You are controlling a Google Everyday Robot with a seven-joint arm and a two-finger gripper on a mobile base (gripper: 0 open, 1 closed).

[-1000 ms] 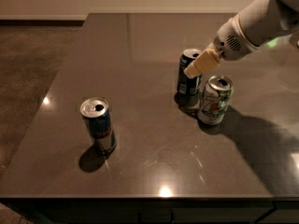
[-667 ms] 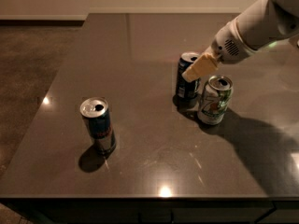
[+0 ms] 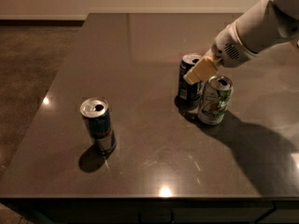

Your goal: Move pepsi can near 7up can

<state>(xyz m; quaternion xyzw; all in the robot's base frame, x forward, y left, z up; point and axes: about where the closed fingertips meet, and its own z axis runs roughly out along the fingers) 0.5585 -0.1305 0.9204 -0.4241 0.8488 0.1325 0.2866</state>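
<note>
The pepsi can (image 3: 188,85), dark navy with a silver top, stands upright on the dark table (image 3: 140,45) right of centre. The 7up can (image 3: 214,101), pale silver-white with green markings, stands upright just to its right and a little nearer, almost touching it. My gripper (image 3: 199,71), cream-coloured at the end of the white arm (image 3: 254,31), sits at the pepsi can's upper right side, over the gap between the two cans. It hides part of the pepsi can's rim.
A slimmer blue-and-silver can (image 3: 98,124) stands upright at the front left of the table. The table's front edge (image 3: 149,199) runs along the bottom, and its left edge borders a brown floor (image 3: 28,69).
The gripper has shifted slightly nearer beside the pepsi can's top. The pepsi can has slid slightly nearer; the 7up can stands where it was.
</note>
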